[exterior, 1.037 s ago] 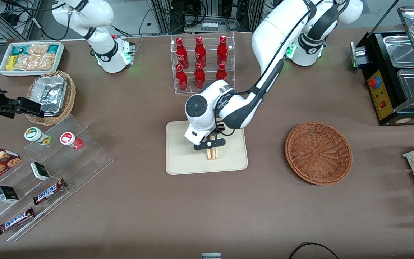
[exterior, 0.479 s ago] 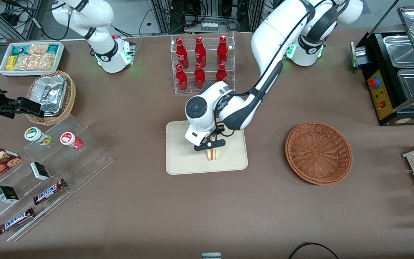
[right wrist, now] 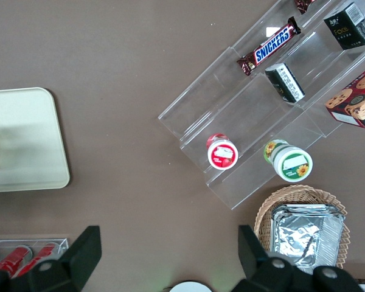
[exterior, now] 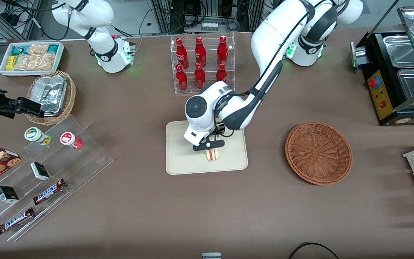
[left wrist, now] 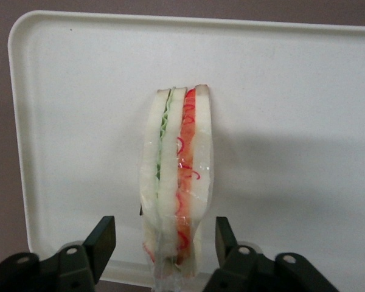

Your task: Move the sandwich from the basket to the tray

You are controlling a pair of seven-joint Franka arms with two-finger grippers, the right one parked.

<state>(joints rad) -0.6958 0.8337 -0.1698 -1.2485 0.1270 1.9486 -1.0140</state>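
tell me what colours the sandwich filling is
Green and red-orange stripes between pale white bread on the sandwich, clearest in the left wrist view; gripper open around it.

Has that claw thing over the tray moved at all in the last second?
Yes, slightly. The gripper, open above the sandwich on the tray, has shifted a little, at the same height.

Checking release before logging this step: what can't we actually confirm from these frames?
- Sandwich base: in the left wrist view it runs out of frame between the open gripper fingers, so its contact with the tray is unseen.
- Front view: the arm's wrist covers the sandwich top and part of the tray; the gripper finger gaps are too small to judge.
- Right wrist view: the sandwich is a sliver cut by the frame edge.
- Basket: looks empty.
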